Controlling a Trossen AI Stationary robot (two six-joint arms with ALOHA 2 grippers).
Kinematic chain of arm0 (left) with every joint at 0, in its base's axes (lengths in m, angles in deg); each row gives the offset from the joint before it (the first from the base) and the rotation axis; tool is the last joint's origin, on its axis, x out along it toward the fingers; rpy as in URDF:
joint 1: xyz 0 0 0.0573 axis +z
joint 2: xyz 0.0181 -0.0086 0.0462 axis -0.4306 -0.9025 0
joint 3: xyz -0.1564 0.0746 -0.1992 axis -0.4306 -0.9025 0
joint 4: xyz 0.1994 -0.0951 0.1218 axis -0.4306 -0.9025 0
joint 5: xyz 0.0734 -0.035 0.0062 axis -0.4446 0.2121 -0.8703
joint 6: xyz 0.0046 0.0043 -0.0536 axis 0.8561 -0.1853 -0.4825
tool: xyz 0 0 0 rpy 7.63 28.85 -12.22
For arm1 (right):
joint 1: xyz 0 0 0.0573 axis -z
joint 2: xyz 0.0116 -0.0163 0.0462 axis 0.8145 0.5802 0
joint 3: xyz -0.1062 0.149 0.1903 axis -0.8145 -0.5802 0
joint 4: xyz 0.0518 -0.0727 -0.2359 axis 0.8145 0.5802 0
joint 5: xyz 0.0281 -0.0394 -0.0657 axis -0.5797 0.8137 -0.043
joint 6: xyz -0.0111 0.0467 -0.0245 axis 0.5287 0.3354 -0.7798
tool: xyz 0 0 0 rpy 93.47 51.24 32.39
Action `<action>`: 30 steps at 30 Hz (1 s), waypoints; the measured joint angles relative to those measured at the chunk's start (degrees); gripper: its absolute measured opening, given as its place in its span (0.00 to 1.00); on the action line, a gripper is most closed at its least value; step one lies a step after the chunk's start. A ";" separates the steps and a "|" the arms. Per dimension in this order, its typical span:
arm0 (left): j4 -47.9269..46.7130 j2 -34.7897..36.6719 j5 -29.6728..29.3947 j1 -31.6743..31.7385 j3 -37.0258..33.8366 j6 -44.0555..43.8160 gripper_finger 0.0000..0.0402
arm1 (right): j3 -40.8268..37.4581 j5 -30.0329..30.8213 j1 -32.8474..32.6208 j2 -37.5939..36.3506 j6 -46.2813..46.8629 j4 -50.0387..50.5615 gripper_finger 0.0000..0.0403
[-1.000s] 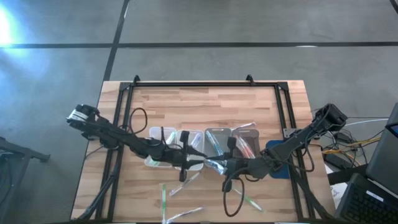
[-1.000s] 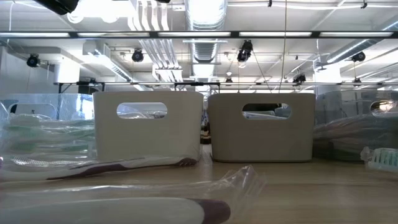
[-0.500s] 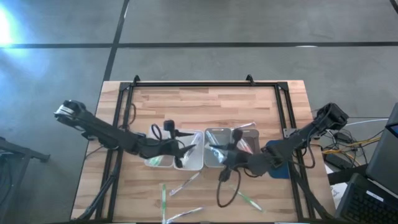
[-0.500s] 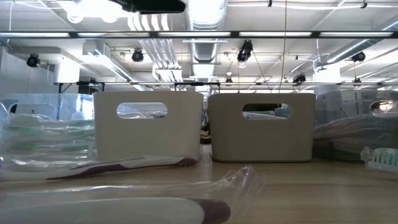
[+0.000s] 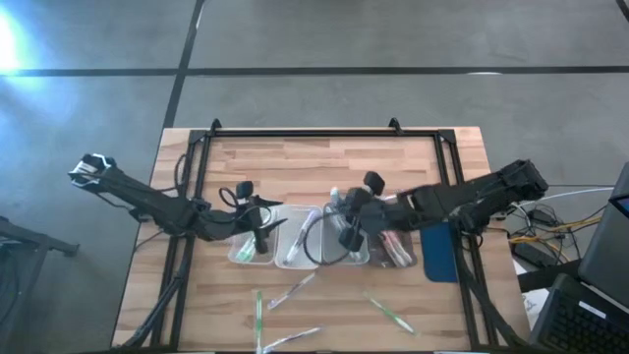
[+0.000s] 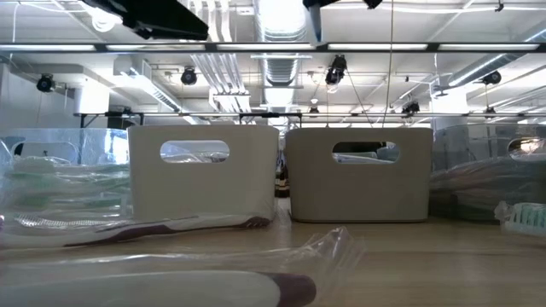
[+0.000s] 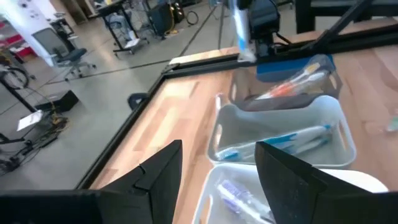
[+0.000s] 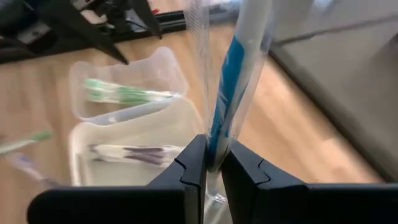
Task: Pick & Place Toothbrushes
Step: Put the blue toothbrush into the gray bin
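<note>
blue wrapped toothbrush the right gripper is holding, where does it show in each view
High view: the blue toothbrush in clear wrapping pokes out beside the right gripper, above the row of clear plastic trays.
Low view: only a thin strip at the top edge.
Left wrist view: upright in the far gripper.
Right wrist view: centre, clamped between the fingers.
Shared landmark: the clear trays.

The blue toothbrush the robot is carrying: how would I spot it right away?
Find the row of clear trays mid-table. Above the third one, the right gripper pinches a wrapped blue toothbrush. Unlike every other toothbrush, it stands upright in the air, not lying in a tray or on the wood.
</note>
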 joint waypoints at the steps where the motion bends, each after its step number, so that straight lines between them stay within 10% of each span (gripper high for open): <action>1: 0.00 0.77 -0.51 0.00 -0.55 -0.07 0.51 | 0.40 -2.20 0.88 0.02 0.85 0.23 0.08; 9: -0.15 7.12 -1.64 -0.02 -3.88 -3.30 0.51 | 1.38 -17.26 7.09 0.22 6.10 2.00 0.08; 30: 1.64 10.29 -1.55 -0.02 -7.01 -4.74 0.51 | 1.43 -26.43 14.29 2.65 15.46 9.95 0.08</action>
